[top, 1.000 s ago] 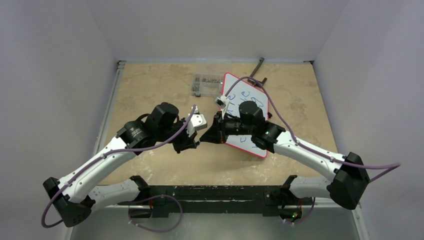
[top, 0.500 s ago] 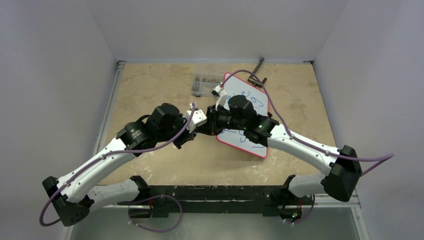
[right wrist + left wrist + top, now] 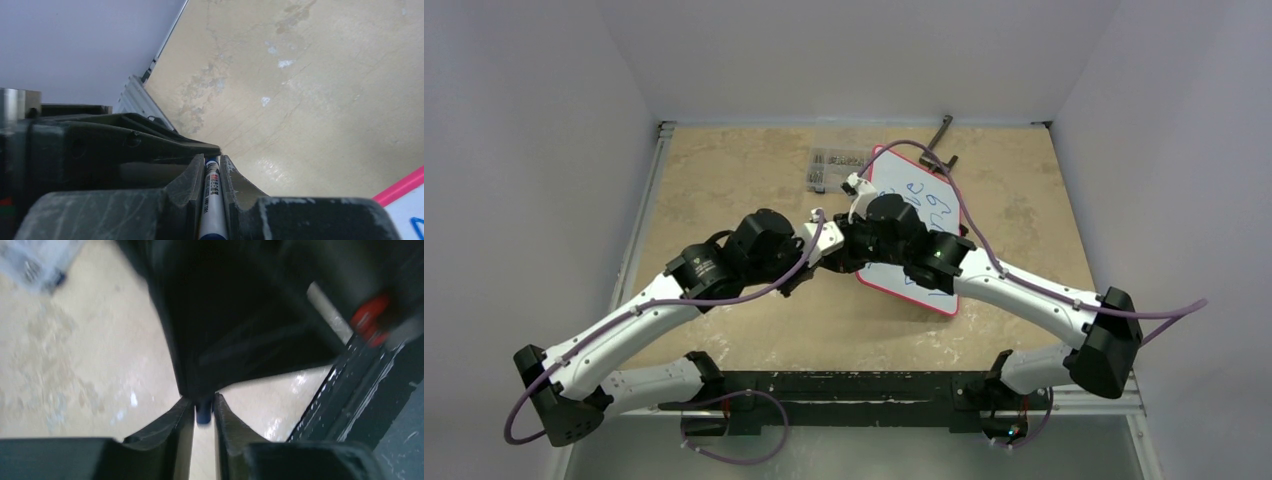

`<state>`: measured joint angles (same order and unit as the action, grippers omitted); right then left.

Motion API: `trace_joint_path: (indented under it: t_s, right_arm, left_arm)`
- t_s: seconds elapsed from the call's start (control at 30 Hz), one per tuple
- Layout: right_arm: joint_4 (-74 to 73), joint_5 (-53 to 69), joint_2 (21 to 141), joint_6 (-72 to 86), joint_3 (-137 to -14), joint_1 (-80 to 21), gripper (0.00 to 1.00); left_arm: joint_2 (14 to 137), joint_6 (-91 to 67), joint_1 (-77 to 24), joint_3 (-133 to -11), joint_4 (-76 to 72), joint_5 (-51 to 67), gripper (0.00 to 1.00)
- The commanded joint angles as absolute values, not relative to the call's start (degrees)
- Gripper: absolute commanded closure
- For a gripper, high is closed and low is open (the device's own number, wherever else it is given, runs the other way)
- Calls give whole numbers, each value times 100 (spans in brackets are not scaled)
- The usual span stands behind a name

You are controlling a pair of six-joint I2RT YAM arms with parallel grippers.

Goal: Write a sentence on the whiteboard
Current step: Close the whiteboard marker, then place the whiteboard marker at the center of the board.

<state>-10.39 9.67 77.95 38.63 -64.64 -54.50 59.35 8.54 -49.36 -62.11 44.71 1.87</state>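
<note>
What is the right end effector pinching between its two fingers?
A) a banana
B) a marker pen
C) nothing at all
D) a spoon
B: in the right wrist view, a white marker pen with printed lettering sits squeezed between the fingers of the right end effector.

Beige stone-look table (image 3: 724, 180) under whiteboard (image 3: 914, 182), perhaps a parts box (image 3: 836, 168), black tool (image 3: 945, 128)
</note>
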Motion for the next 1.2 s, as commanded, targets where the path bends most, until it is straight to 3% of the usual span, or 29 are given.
trace_joint_path:
  t_s: [0.0,0.13,0.47,0.53,0.77,1.0,1.17]
  right_arm:
    - [-1197,1091,7708,4087,-6612,-5818,100]
    - [-1393,570,7479,4051,-6630,-5810,100]
    - [-2112,-736,6732,4100,-6450,-5801,100]
    - [-2365,-1118,6372,4167,-6277,-5801,100]
    - [-3551,-1618,5560,4464,-5657,-5739,100]
    - [-3729,-1851,4334,5539,-4187,-5739,100]
    - [-3573,-1795,4114,5976,-3417,-5739,100]
  left_arm:
    - [5751,766,-5098,-6623,2614,725,72]
    - [5482,642,-5098,-6476,2733,748,51]
    - [4880,400,-5103,-6440,3329,808,37]
    - [4760,334,-5098,-6418,3424,701,28]
    - [4654,56,-5103,-6315,3486,421,24]
    - [4727,-197,-5100,-6213,3361,375,24]
    - [4777,-306,-5098,-6100,3271,333,24]
